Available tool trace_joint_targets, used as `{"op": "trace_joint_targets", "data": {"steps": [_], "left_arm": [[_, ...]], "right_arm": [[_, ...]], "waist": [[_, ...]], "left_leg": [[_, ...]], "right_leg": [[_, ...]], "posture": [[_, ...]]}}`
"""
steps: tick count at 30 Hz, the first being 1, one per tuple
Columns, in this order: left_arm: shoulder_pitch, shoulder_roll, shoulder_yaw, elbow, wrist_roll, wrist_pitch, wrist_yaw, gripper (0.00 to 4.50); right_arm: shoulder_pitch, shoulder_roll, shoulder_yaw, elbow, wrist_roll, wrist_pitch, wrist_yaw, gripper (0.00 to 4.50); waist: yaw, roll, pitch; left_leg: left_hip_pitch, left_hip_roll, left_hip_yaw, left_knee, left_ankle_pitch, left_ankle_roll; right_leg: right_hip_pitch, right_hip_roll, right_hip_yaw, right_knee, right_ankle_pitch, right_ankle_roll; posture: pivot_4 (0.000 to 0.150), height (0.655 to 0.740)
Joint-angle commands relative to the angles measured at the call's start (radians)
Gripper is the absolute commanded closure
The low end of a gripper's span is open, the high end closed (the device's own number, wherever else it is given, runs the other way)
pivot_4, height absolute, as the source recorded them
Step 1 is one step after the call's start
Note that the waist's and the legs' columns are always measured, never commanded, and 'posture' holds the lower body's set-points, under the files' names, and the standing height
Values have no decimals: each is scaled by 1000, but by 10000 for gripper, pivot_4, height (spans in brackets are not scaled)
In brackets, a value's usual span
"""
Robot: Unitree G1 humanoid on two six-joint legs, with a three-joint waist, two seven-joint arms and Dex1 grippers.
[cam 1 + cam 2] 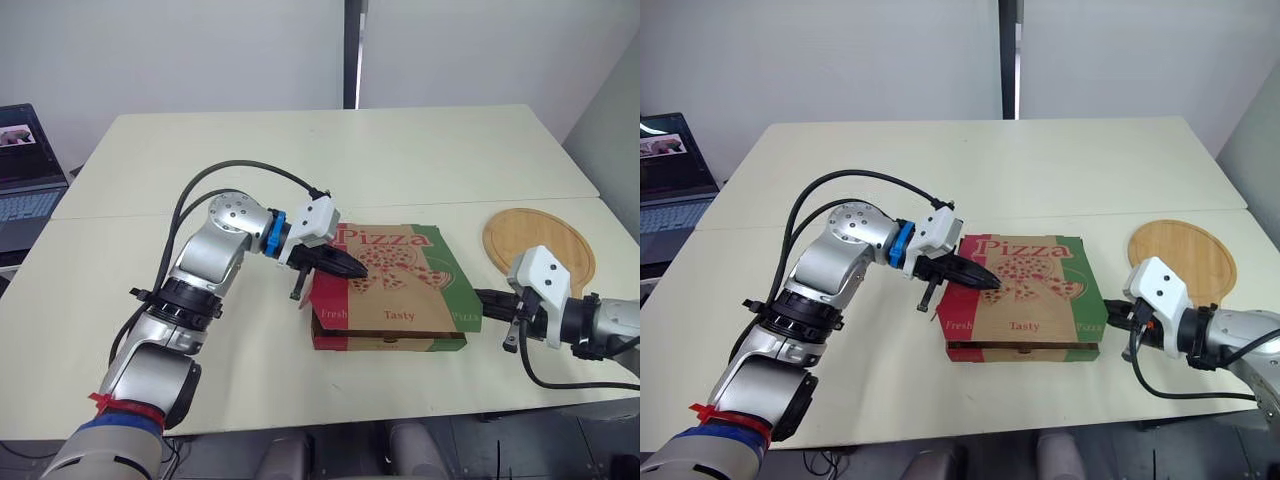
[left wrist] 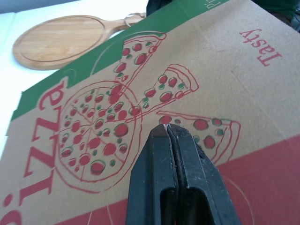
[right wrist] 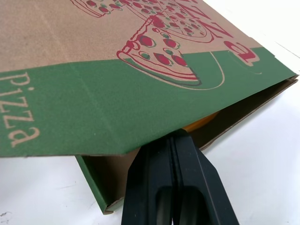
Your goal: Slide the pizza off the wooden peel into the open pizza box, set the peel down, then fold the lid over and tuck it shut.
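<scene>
Your pizza box [image 1: 390, 340] sits on the bench [image 1: 300, 170] with its lid [image 1: 395, 262] folded over. The lid is not tucked on the green side, where a gap shows under its edge. Through that gap you can see a sliver of the pizza [image 3: 201, 123] inside, just past your right fingers [image 3: 187, 150]. Those fingers are clenched together, holding nothing, with their tips at the gap beneath the green edge. Your left fingers [image 2: 161, 140] are also pressed together and empty. They point across the top of the lid over the printed pizza slices; whether they touch the cardboard, you cannot tell. The peel [image 1: 538, 240] lies flat and bare on the bench beyond your right fingers, apart from the box. Open bench stretches beyond both sets of fingers.
</scene>
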Motion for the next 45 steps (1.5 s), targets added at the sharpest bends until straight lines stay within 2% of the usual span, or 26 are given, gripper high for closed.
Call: {"op": "trace_joint_targets", "data": {"steps": [1,8,11,12,14,18,25,32,39,42,45], "left_arm": [[-1,3,-17,-26,23,-42,-4,45000],[8,1,-27,-30,37,-47,10,45000],[3,1,-21,-27,31,-41,15,45000],[2,2,-20,-25,31,-41,16,45000],[1,3,-19,-22,29,-42,17,45000],[-4,3,-16,-13,30,-46,16,45000],[-4,0,-15,-13,27,-43,20,45000],[-7,-2,-15,-14,22,-40,16,45000],[-12,-3,-11,-12,18,-35,15,45000],[-12,-2,-10,-10,19,-39,15,45000],[-14,-1,-8,-6,19,-43,17,45000]], "right_arm": [[15,-2,-4,-44,-6,-24,-3,44676],[75,-17,-55,-39,-55,-46,-21,44676],[106,-40,-160,-10,-54,-42,9,44676],[109,-47,-202,2,-51,-42,17,43072],[108,-55,-254,15,-41,-39,26,38769],[78,-68,-347,-42,117,47,79,25038],[51,-98,-290,-165,254,125,65,353],[42,-121,-145,-167,145,53,33,353],[33,-121,-69,-131,53,-18,27,353],[24,-108,-79,-132,80,-14,33,353],[24,-112,-144,-156,184,41,59,353]], "waist": [[0,0,0],[1,0,0],[2,0,0],[2,0,0],[2,0,0],[1,0,0],[3,0,0],[2,0,0],[2,0,0],[3,0,0],[3,0,0]], "left_leg": [[0,0,0,0,0,0],[0,0,0,0,0,0],[0,0,0,0,0,0],[0,0,0,0,0,0],[0,0,0,0,0,0],[0,0,0,0,0,0],[0,0,0,1,0,0],[0,0,0,1,0,0],[0,0,0,1,0,0],[0,0,0,1,0,0],[0,0,0,1,0,0]], "right_leg": [[0,0,0,0,0,0],[0,0,0,0,0,0],[0,0,0,0,0,0],[0,0,0,0,0,0],[0,0,0,0,0,0],[0,0,0,0,0,0],[1,0,0,0,0,0],[0,0,0,0,0,0],[0,0,0,0,0,0],[0,0,0,0,0,0],[0,0,0,0,0,0]], "posture": [[1500,7341],[1500,7341],[1500,7341],[1500,7341],[1500,7341],[1500,7341],[1500,7341],[1500,7341],[1500,7341],[1500,7341],[1500,7341]]}}
